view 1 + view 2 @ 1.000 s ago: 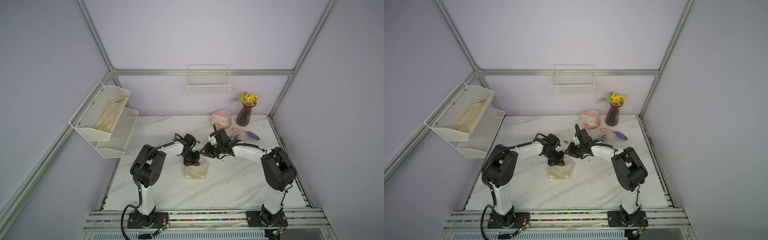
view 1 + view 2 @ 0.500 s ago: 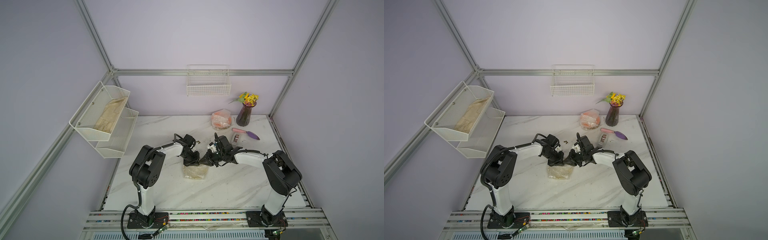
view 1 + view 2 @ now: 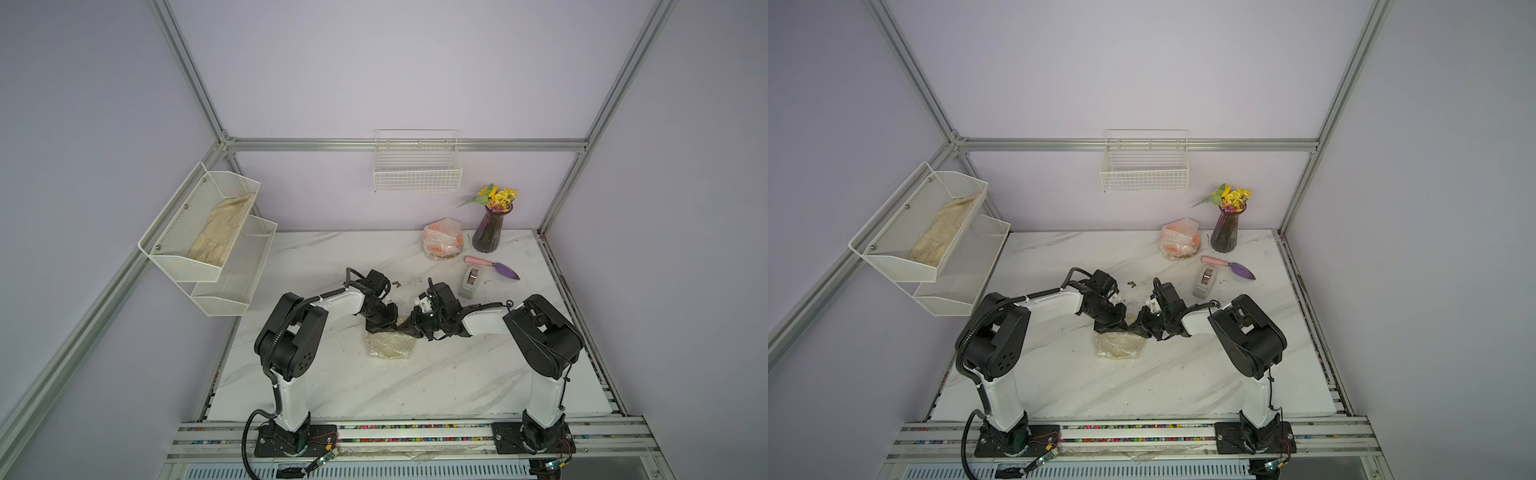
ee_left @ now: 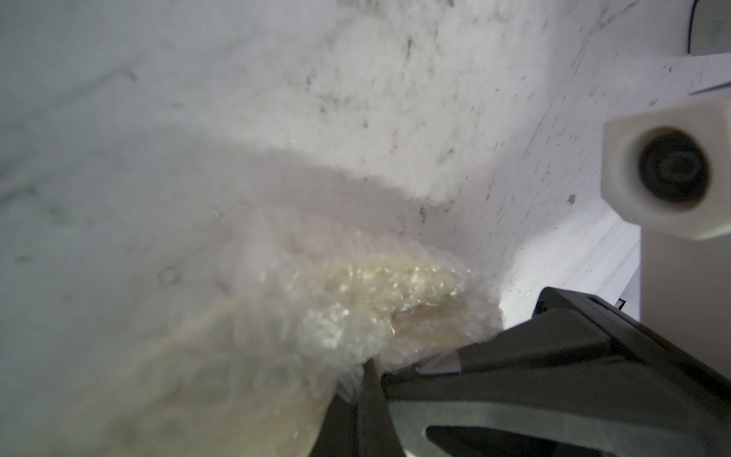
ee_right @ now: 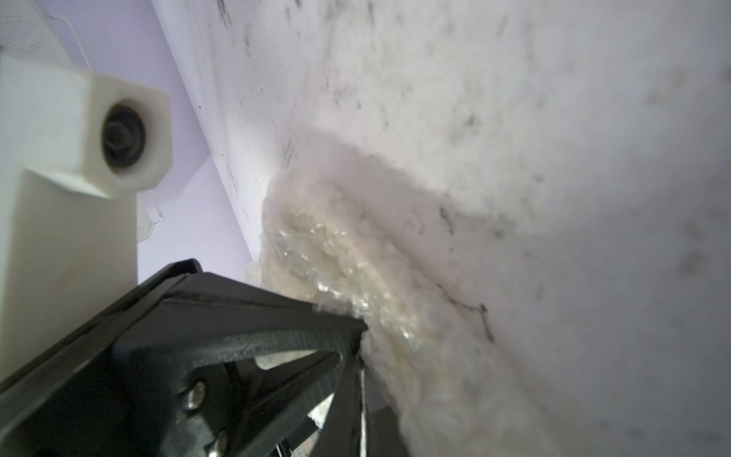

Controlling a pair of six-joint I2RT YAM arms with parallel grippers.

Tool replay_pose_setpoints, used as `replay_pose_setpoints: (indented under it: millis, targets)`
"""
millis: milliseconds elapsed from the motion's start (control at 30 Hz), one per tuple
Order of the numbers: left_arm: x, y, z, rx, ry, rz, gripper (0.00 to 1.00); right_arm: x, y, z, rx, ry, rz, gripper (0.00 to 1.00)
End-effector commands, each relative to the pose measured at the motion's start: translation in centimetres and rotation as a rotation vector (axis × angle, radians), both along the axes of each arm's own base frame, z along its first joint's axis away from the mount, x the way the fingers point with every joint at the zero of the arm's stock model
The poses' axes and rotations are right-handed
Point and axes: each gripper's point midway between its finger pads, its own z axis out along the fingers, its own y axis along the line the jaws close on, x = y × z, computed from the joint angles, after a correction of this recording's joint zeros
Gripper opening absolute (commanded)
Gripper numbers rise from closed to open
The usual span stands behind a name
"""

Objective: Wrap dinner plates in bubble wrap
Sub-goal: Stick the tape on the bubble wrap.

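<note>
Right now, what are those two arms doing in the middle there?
Both arms are working on one bundle mid-table: a pale plate in bubble wrap. The left gripper and right gripper each pinch the wrap at the bundle's far edge. An orange plate, already wrapped, sits at the back beside the vase.

Two bubble-wrapped plates are counted: orange plate [image 3: 443,240], pale cream plate [image 3: 390,345]; one grey tape dispenser [image 3: 470,282], one purple glass vase [image 3: 488,232], one pink-handled purple trowel [image 3: 482,262].

Top views evenly lit, sharp, soft shadows — wrist views close, blurred, glints on bubble wrap [image 4: 356,312].
</note>
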Motion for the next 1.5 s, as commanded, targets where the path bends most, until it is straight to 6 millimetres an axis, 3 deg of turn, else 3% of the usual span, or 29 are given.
replay_pose_setpoints:
  millis: [0, 233, 533, 733, 800, 1033, 1233, 1333, 1467]
  targets:
    - [-3.4, 3.2, -0.7, 0.142, 0.108, 0.01, 0.01, -0.5, -2.5, -4.6, -0.14, 0.068, -0.087, 0.11]
    - [-2.1, 0.9, 4.0, 0.004, 0.022, -0.006, 0.02, -0.9, -3.1, -5.4, -0.153, 0.154, -0.15, 0.17]
    - [-2.2, -1.9, 4.8, -0.122, 0.03, -0.034, 0.03, -1.0, -3.5, -5.6, -0.194, 0.126, -0.128, 0.09]
    - [-1.8, -1.9, 5.1, -0.118, 0.009, -0.019, 0.04, -1.4, -3.8, -5.9, -0.222, 0.135, -0.119, 0.48]
    - [-1.7, -1.9, 5.2, -0.116, 0.003, -0.013, 0.03, -1.4, -3.9, -5.9, -0.231, 0.14, -0.129, 0.56]
    - [-0.5, -1.4, 6.3, -0.109, -0.074, 0.052, 0.02, -1.5, -4.7, -6.1, -0.274, 0.178, -0.18, 0.55]
    - [0.4, -3.9, 7.3, -0.226, -0.198, 0.072, 0.01, -1.8, -4.1, -5.9, -0.255, 0.214, -0.207, 0.55]
    - [0.5, -4.0, 6.8, -0.201, -0.222, 0.074, 0.09, -2.0, -3.6, -5.8, -0.237, 0.233, -0.225, 0.55]
    - [-0.1, -2.5, 4.7, -0.128, -0.173, 0.149, 0.18, -2.1, -3.3, -5.5, -0.223, 0.244, -0.255, 0.55]
